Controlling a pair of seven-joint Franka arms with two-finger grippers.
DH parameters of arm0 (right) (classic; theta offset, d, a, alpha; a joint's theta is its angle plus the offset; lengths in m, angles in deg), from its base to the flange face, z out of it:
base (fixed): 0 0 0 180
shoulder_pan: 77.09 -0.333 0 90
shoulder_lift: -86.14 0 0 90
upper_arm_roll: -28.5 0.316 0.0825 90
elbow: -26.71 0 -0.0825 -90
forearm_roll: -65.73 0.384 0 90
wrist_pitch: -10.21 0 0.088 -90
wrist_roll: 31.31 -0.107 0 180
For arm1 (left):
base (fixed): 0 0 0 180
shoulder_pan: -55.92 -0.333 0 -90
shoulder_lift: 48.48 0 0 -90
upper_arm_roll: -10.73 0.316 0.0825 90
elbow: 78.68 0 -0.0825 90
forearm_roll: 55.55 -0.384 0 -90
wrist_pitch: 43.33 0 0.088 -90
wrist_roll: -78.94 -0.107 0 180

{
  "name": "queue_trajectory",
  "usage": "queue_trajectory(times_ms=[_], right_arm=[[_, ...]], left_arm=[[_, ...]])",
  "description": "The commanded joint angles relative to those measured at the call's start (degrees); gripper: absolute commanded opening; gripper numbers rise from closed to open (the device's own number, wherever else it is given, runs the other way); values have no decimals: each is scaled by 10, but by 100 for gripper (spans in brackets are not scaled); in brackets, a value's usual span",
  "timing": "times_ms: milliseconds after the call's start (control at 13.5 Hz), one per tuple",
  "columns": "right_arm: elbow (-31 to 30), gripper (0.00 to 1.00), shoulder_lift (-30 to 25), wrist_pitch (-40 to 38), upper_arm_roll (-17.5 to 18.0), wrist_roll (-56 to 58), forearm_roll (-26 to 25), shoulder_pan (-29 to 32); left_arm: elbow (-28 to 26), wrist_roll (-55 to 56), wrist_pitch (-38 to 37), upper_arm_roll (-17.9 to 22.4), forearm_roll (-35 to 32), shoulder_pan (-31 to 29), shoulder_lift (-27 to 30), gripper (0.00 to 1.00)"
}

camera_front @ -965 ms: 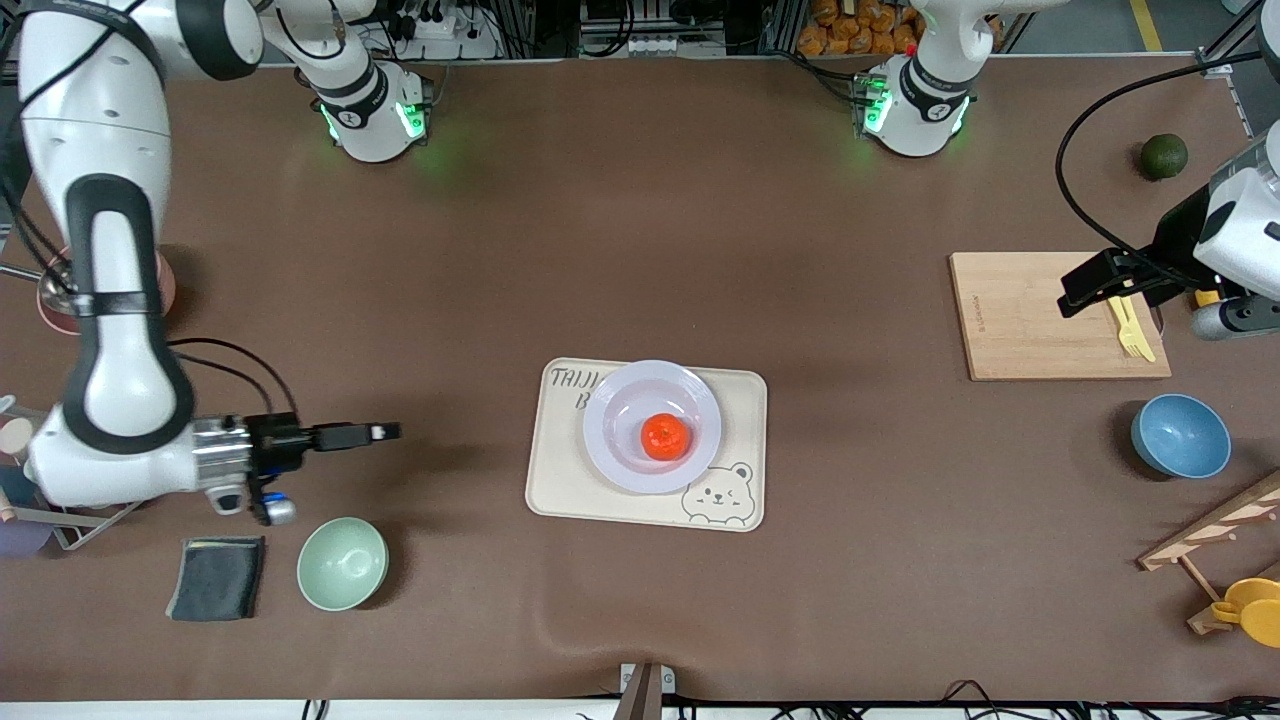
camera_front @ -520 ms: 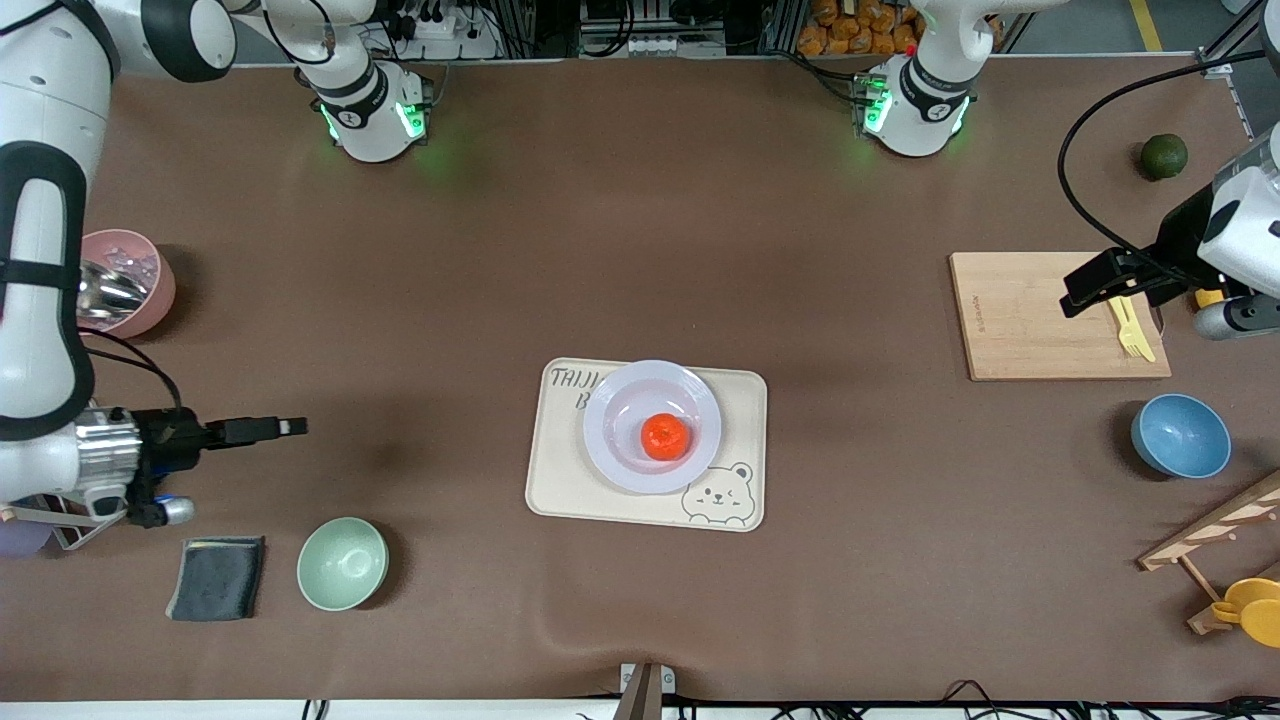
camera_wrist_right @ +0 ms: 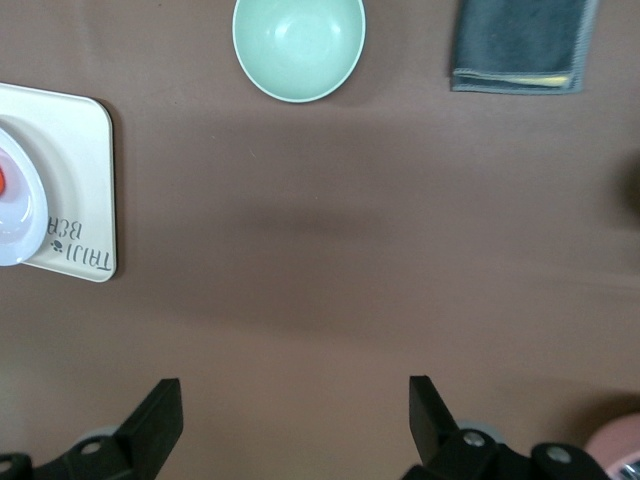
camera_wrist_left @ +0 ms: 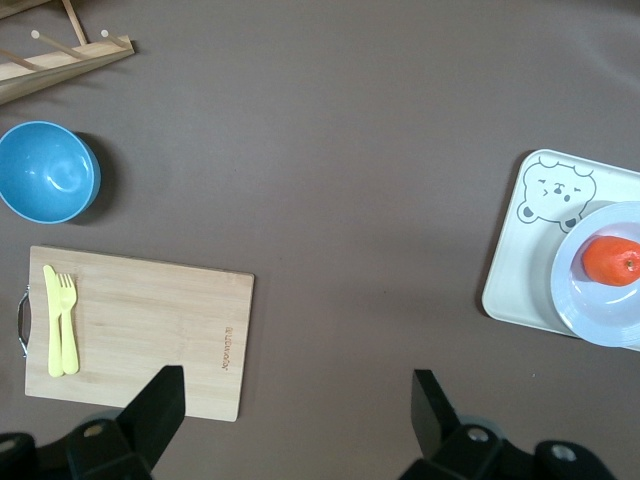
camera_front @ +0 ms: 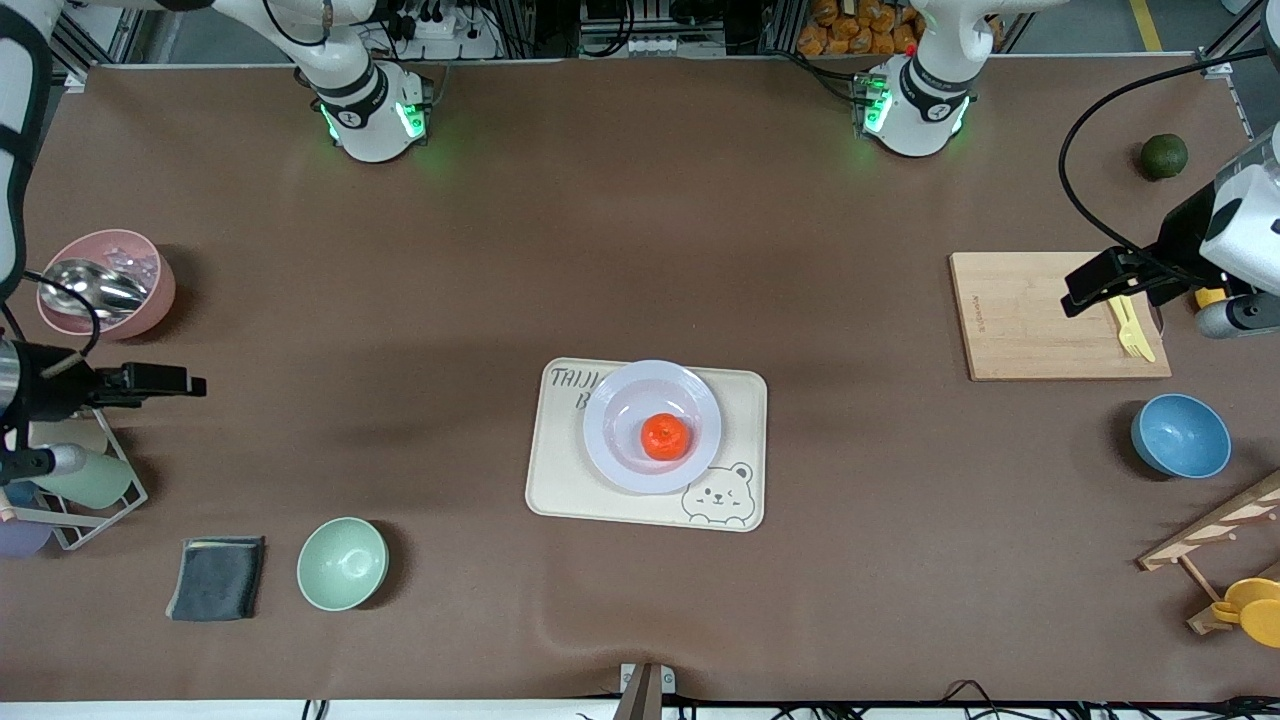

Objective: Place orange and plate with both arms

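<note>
— Brown matting covers our whole counter. At its middle lies the cream bear tray; the plate sits on that tray and the orange rests in the plate's sunken centre.

— What changed in the last second?

— Our right gripper pulled back from the open counter beside the tray to the right arm's end, and now hangs over the wire rack, near the pink bowl. Its fingers are spread and empty. Orange and plate did not shift. We judge the placing done and the arm retreating.

— And our left gripper?

— It waits over the wooden board, above the yellow fork, fingers parted, holding nothing.

— Anything hard to make out?

— Most of the right arm is cut off at the edge. Both wrist views show only a slice of the tray. The tray's lettering is partly covered by the plate.
</note>
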Motion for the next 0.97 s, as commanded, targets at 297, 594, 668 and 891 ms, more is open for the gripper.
queue_trajectory(times_ms=[297,594,668,891], right_arm=[[-271,100,-225,106,3,1,-93,-2],[-356,100,-301,153,2,-1,-101,3],[-356,100,-308,155,2,-2,-101,4],[-344,100,-315,158,1,-2,-101,16]], left_arm=[[0,-9,-4,1,9,-3,10,100],[-5,-8,-6,-1,9,-2,15,100],[-10,-8,-12,5,12,6,26,100],[-42,-6,-12,18,12,30,54,100]])
